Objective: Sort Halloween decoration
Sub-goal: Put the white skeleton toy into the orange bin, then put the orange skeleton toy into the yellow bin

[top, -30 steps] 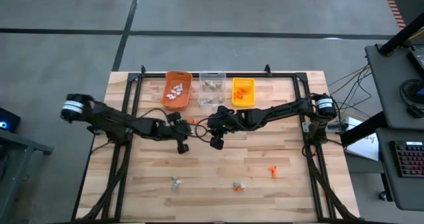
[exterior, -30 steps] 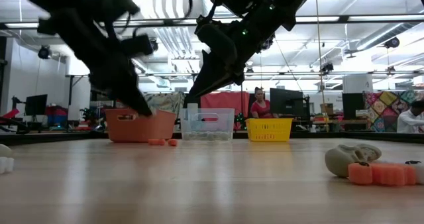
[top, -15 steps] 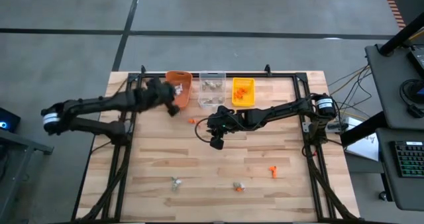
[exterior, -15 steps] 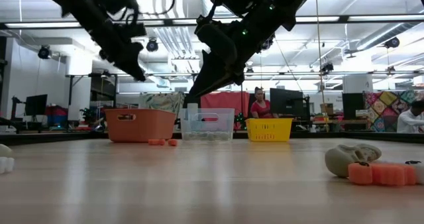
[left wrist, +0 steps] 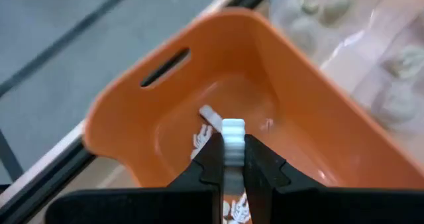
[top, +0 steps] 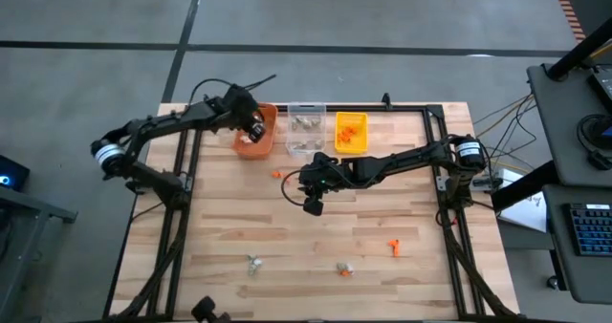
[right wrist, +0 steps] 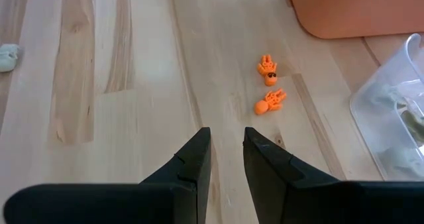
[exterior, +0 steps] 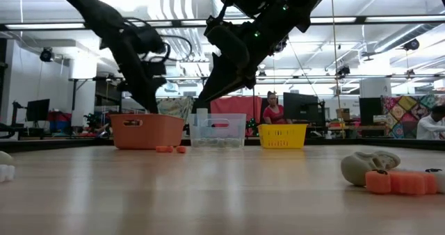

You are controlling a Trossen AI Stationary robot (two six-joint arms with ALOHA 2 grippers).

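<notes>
Probably light, stiff and slippery, the tiny ribbed white plastic trinket (left wrist: 232, 139); best pinched across its narrow middle. Pinched upright in the closed fingers of the left gripper (left wrist: 232, 159), directly above the orange rectangular plastic bin (left wrist: 306, 111) holding more white pieces. Right gripper (right wrist: 224, 151) partly parted, empty, hovering over bare wood, two small orange trinkets (right wrist: 268, 85) just ahead of its tips.

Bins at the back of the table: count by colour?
orange bin: 1
clear bin: 1
yellow bin: 1
Total: 3
</notes>
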